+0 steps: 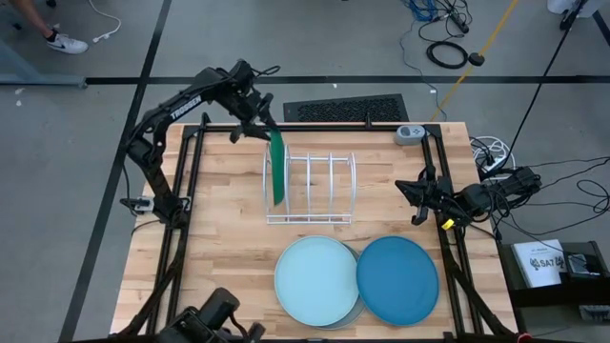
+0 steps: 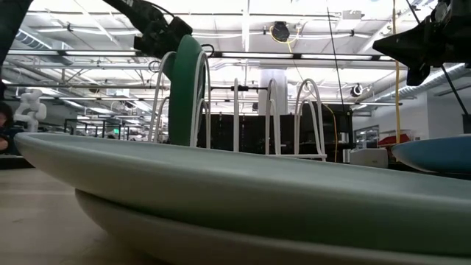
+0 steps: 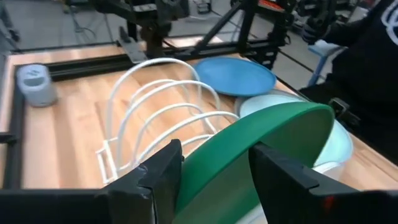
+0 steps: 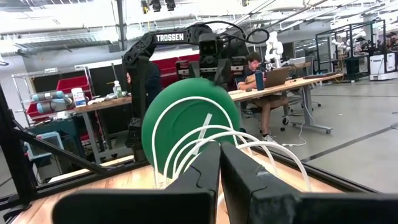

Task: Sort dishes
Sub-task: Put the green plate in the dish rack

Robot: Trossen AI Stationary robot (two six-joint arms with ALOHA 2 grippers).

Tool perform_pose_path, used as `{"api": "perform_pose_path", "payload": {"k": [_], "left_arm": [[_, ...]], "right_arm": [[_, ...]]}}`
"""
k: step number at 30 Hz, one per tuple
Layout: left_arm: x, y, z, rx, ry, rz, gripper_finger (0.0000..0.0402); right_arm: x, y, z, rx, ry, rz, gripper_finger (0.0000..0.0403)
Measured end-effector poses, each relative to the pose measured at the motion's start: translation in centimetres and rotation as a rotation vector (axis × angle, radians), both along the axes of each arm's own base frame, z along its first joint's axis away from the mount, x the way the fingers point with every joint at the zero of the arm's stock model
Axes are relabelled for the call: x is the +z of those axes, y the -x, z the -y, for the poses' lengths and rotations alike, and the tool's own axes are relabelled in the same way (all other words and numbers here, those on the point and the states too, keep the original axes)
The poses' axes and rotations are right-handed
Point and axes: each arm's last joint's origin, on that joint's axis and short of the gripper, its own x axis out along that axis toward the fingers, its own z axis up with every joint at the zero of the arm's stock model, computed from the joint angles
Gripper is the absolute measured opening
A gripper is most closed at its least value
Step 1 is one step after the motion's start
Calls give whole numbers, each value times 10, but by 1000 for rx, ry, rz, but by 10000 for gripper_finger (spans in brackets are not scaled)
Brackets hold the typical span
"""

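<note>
Wooden table [image 1: 219, 248] — left gripper [image 1: 271, 131] grips green plate [image 1: 277, 169] in white rack [image 1: 315, 186]; right gripper [image 1: 408, 195] closed — idle.

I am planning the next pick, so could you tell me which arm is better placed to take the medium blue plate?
The right gripper: it waits shut near the blue plate, while the left gripper holds the green plate in the rack.

white wire rack [image 1: 310, 188] on wooden table [image 1: 219, 248], small grey device [image 1: 410, 133] at corner
</note>
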Motion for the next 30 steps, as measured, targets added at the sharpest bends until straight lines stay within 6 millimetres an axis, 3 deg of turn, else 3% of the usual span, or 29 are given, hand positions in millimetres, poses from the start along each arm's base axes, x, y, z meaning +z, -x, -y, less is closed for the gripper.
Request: {"api": "perform_pose_path", "payload": {"k": [8, 18, 30], "left_arm": [[-1, -13, 17, -59, 0, -52, 185], [16, -9, 29, -53, -14, -48, 187], [12, -20, 40, 63, -5, -332, 249]], "right_arm": [[0, 0, 0, 1, 0, 0, 9], [0, 0, 0, 1, 0, 0, 9], [0, 0, 0, -2, 18, -7, 9]]}}
